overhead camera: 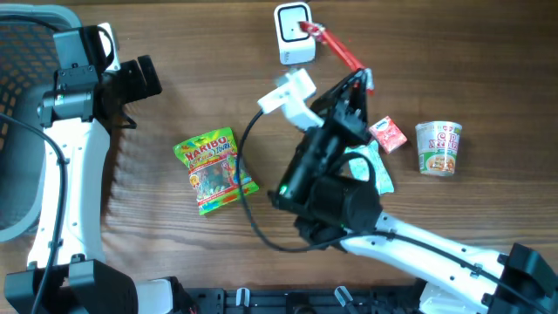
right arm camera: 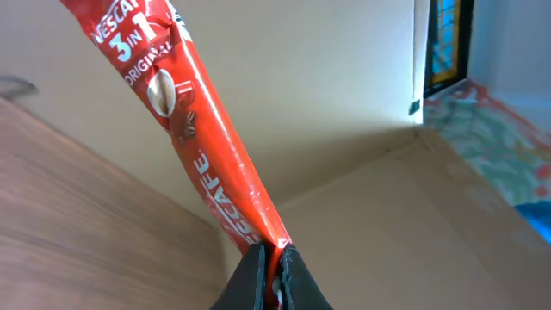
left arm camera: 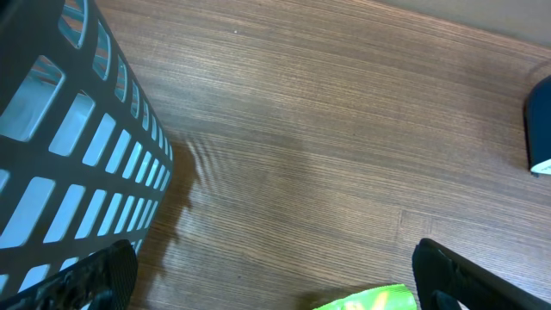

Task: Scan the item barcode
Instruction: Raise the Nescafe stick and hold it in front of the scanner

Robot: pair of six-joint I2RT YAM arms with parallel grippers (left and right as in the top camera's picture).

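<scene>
Here the right gripper (right arm camera: 271,265) is pinched tight on one end of the red Nescafé coffee stick (overhead camera: 340,51), holding its tip at the white scanner (overhead camera: 294,33) by the table's (overhead camera: 218,87) far edge so the barcode can be read, while the left gripper (overhead camera: 139,80) waits wide apart near the left edge.

long red foil coffee sachet (right arm camera: 198,129): red, white lettering, brown cup motif | square plastic scanner (overhead camera: 294,33): white, grey face | crinkled gummy-sweet bag (overhead camera: 214,170): green, yellow and red print | paper noodle cup (overhead camera: 438,148): white, green and red print | slotted plastic basket (left arm camera: 77,155): dark grey | wooden table (left arm camera: 327,129): brown, fine grain
</scene>
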